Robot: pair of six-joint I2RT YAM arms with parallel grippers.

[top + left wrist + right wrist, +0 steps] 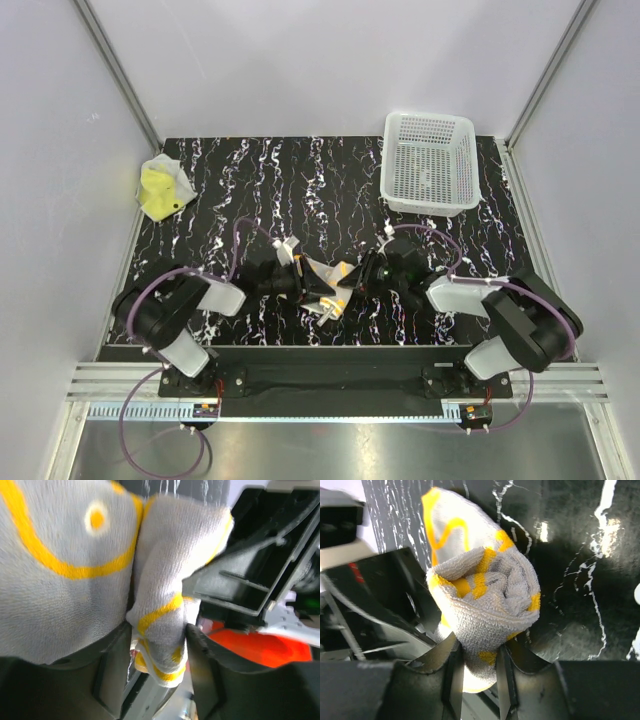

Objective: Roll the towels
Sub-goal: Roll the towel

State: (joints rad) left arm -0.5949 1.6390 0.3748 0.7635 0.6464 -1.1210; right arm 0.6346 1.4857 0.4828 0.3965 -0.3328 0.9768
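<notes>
The yellow squiggle towel (333, 279) hangs between both grippers just above the table's front centre, partly rolled, its grey-white side outward. My left gripper (312, 286) is opening at one end of it; in the left wrist view the gripper (157, 652) is around a bunched fold of the towel (165, 580). My right gripper (356, 277) is part open around the other end; in the right wrist view the gripper (479, 669) is around the rolled end of the towel (487, 595). The yellow towel (163, 188) lies crumpled at the back left, away from both grippers.
A white perforated basket (430, 195) stands at the back right of the black marbled table (300, 190). Walls close in the table's left, back and right sides. The two wrists are nearly touching at the front centre.
</notes>
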